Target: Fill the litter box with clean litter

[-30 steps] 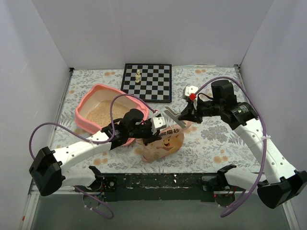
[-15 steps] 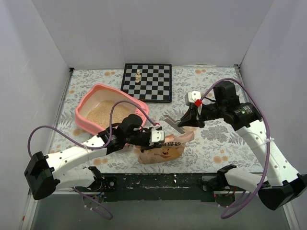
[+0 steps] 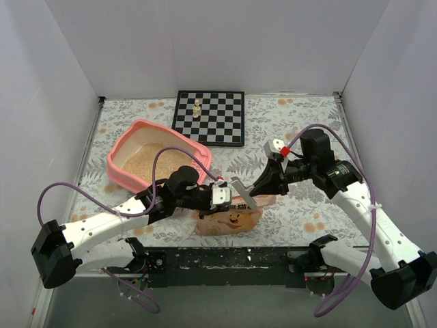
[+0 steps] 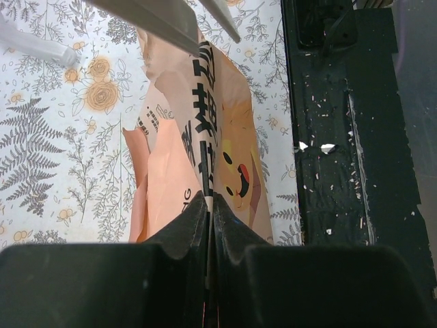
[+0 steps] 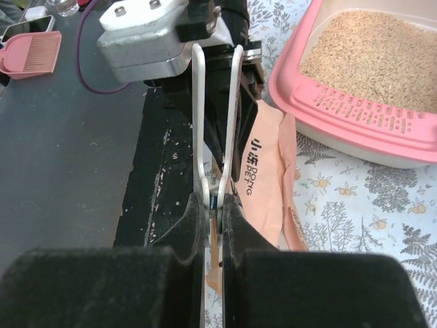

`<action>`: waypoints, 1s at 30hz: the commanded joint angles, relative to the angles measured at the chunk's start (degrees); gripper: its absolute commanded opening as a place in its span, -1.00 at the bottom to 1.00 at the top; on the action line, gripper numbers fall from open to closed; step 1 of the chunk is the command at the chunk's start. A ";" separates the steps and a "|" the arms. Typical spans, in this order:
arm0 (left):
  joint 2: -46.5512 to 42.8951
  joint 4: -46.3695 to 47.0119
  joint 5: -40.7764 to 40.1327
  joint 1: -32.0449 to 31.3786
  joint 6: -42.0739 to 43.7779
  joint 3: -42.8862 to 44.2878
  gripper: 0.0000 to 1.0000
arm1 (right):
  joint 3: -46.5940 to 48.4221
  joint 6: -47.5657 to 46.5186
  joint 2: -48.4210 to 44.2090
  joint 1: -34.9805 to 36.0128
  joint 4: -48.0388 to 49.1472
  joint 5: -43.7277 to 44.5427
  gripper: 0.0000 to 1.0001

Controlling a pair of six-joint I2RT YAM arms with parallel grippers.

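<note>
The salmon-pink litter box sits at the left, holding tan clean litter. It also shows in the right wrist view, grate forward, with the litter inside. A peach litter bag with a cat face rests on the floral table near the front edge. My left gripper is shut on the bag's top edge. My right gripper is shut on the spring end of a pale bag clip, whose arms reach along the bag top toward the left gripper. The clip crosses the top of the left wrist view.
A black-and-white chessboard with a pale chess piece lies at the back. The black base rail runs just in front of the bag. A pink slotted scoop lies off the table beyond the rail.
Both grippers have come toward the near edge with the bag and the clip. The bag has sunk lower onto the table.
</note>
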 commanded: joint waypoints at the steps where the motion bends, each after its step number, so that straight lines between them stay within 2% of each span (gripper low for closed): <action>1: 0.64 3.33 1.42 -0.36 -1.66 -0.12 -0.95 | -4.28 10.10 -3.44 1.01 16.31 -2.07 -0.97; 18: 0.38 3.86 2.13 -0.36 -2.81 -1.18 -1.00 | -6.04 8.00 -0.19 2.59 18.00 3.20 -0.97; 26: 0.73 3.77 2.04 -0.36 -2.98 -1.00 -1.00 | -5.69 1.68 0.26 3.03 8.25 7.07 -0.97; 30: 1.34 3.68 1.95 -0.36 -3.07 -0.91 -1.00 | -5.87 1.67 -0.71 3.12 7.45 7.16 -0.97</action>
